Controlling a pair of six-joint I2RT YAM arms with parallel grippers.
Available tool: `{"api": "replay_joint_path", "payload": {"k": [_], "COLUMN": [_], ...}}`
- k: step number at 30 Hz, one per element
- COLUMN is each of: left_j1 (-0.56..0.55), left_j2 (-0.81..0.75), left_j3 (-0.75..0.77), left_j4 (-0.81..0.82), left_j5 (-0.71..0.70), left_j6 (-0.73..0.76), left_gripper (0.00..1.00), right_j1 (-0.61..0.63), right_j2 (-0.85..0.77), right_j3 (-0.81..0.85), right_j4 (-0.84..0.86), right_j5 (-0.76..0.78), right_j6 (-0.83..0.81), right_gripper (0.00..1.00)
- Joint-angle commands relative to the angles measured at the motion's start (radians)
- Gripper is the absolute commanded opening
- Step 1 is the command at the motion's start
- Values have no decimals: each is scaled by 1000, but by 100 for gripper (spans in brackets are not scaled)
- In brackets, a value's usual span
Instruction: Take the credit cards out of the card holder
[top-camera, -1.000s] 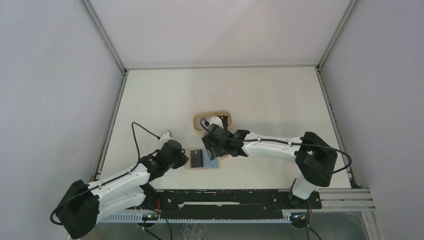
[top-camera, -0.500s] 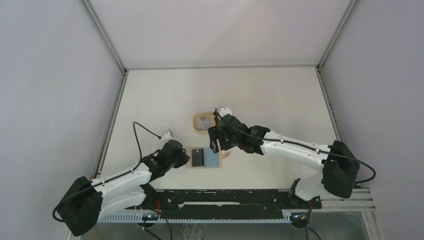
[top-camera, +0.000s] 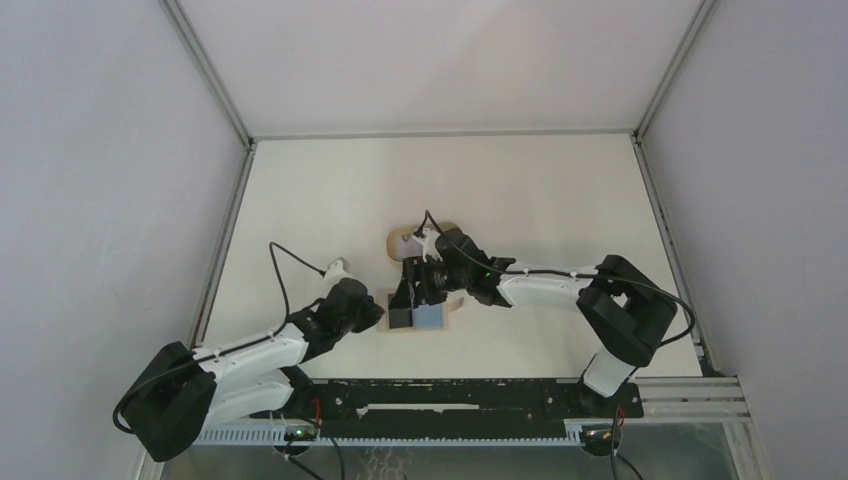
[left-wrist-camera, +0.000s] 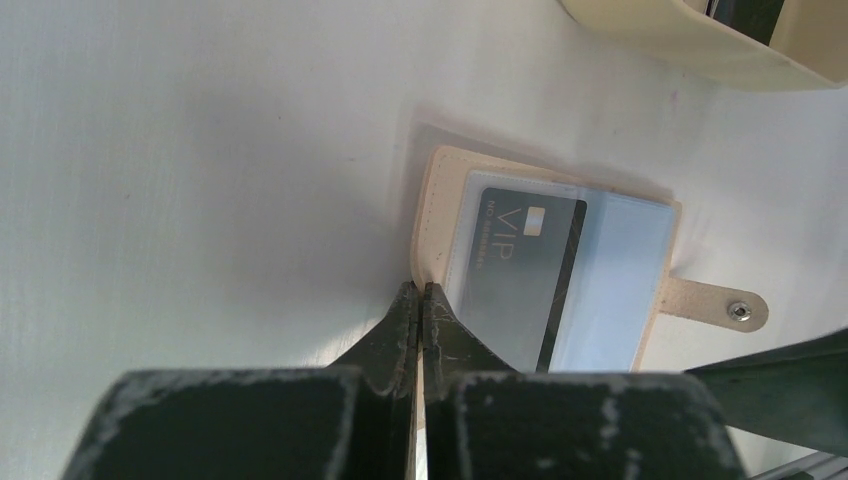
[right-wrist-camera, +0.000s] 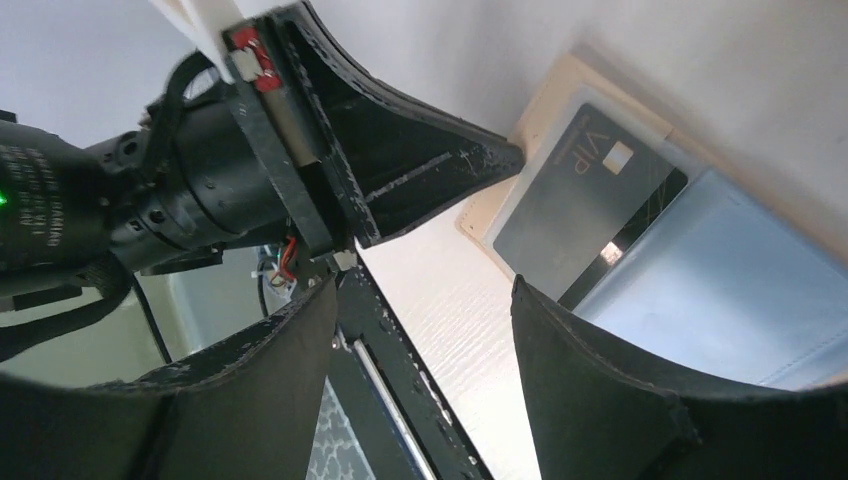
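Black card (left-wrist-camera: 515, 275) reads "VIP" – in open card holder (left-wrist-camera: 612, 285); left jaws closed at holder's edge – right jaws wide.

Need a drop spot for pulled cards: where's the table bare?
Bare: table between tray and back wall, and the right half beyond the right arm. Crowded: card holder, with left gripper at its left edge, right gripper over it, tray just behind.

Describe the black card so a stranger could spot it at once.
Near the front edge of the table lies an open tan wallet. The card fills its left half: black, lettered VIP, beside a plain pale-blue pocket.
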Motion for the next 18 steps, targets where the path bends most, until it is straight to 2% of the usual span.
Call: {"api": "replay_joint_path", "payload": {"k": [1, 9, 18], "left_j1": [-4, -5, -4], "left_j2": [19, 22, 9], "left_j3": [-47, -45, -40], "left_j4": [-61, -62, -80], "left_j5": [-1, 0, -3], "left_j6": [-1, 0, 3], "left_gripper": [0, 0, 0], "right_j1": [-25, -54, -48], "right_j2": [38, 122, 157], "right_j3": [-51, -97, -97], "right_j4": [209, 281, 220], "right_j5": [-96, -93, 43], "right_j6": [105, 167, 168], "right_gripper": [73, 73, 73]}}
